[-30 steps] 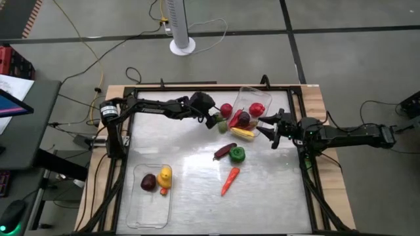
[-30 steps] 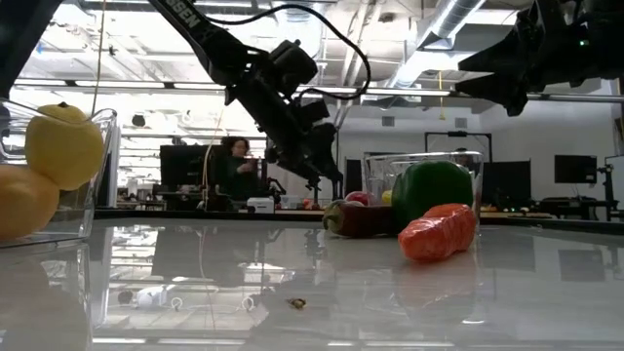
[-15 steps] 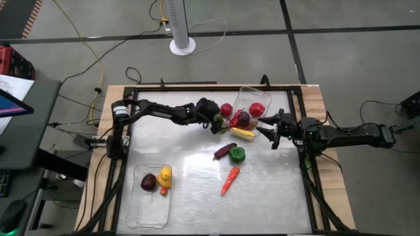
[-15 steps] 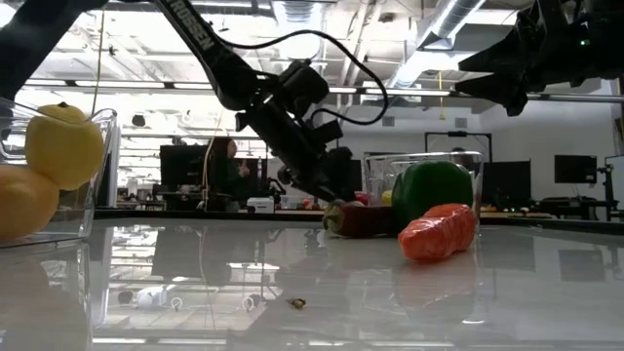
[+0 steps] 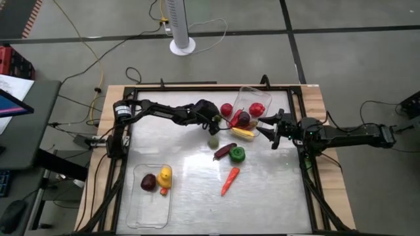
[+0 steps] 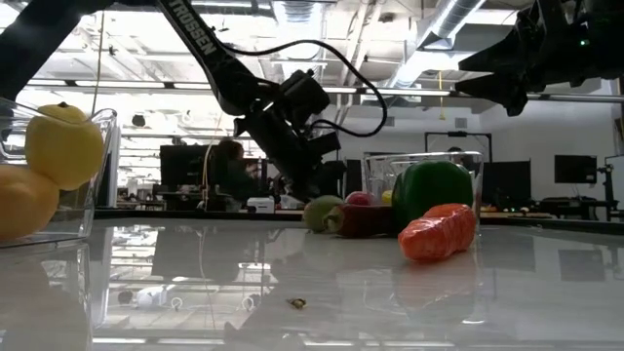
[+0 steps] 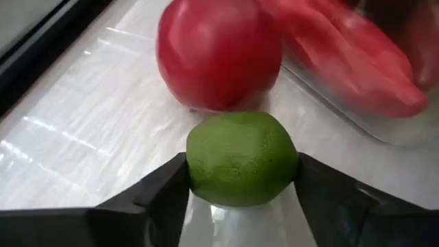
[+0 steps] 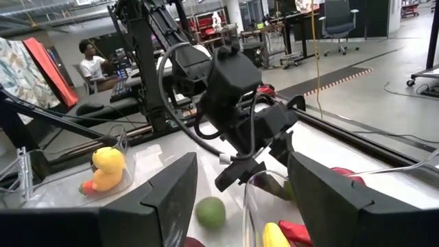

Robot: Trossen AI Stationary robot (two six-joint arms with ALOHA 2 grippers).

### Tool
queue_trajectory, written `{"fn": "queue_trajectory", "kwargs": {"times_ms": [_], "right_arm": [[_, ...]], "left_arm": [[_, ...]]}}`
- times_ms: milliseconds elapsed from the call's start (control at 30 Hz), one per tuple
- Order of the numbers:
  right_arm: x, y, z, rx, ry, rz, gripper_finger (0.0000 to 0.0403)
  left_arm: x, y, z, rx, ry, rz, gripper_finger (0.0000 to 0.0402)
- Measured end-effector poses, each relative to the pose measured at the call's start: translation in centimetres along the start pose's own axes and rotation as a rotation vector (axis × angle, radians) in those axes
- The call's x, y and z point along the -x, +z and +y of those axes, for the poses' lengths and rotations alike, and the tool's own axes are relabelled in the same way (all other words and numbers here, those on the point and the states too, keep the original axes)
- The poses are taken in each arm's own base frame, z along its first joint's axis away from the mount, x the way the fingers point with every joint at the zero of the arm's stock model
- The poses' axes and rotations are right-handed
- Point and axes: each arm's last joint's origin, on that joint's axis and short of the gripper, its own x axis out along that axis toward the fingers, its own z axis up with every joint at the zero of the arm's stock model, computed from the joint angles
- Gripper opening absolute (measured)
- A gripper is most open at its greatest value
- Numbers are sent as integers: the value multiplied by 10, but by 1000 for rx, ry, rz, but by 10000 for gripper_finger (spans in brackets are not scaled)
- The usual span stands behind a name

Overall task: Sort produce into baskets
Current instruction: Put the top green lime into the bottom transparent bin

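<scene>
In the left wrist view a green lime (image 7: 240, 154) sits on the table between the fingers of my left gripper (image 7: 240, 168), just in front of a red tomato (image 7: 216, 55). From above, that gripper (image 5: 215, 122) is beside the tomato (image 5: 226, 109) and the far clear basket (image 5: 249, 90). A green round fruit (image 5: 213, 140) (image 6: 322, 213) (image 8: 210, 213) lies on the table just on the gripper's near side, clear of it. I cannot tell whether it is the same lime. My right gripper (image 5: 270, 133) waits open, right of the far basket. My left gripper has the lime's two opposite sides (image 7: 195, 171) between its fingers (image 7: 161, 192), as the left wrist view shows. The fingers slant downward, coming from the table's left. Only their free ends reach the lime's widest part. The lime rests on the table.
An eggplant (image 5: 225, 151), a green pepper (image 5: 237, 154) and a carrot (image 5: 230, 180) lie mid-table. The near-left basket (image 5: 139, 210) holds a purple and a yellow piece. The far basket holds red, purple and yellow pieces. A black frame (image 5: 197, 86) rims the table. People sit beyond it (image 8: 89, 62).
My left gripper has come down toward the tomato and the far basket's left side. A green round fruit now lies on the table on the gripper's near side, where none showed half a second ago. My right arm has kept still.
</scene>
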Motion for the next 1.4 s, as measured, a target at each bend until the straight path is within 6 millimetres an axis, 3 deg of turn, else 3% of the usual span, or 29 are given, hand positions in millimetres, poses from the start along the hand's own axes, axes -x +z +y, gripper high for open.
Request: {"fn": "queue_trajectory", "kwargs": {"times_ms": [133,333,600,800,967,1133,1400], "right_arm": [[0,0,0,0,0,0,256],[0,0,0,1,0,2,256],[0,-1,0,3,-3,12,256],[0,-1,0,3,-3,13,256],[0,-2,0,3,-4,17,256],[0,-1,0,1,-4,14,256],[0,-2,0,0,-6,17,256]], "left_arm": [[0,3,-1,-15,-34,-29,198],[2,5,-2,-63,-49,-46,197],[42,33,2,-85,-33,-121,197],[85,47,-4,-148,-102,-121,197],[137,42,-17,-173,-364,16,197],[197,28,-31,-109,-581,197,197],[272,-5,-60,18,-690,512,197]]}}
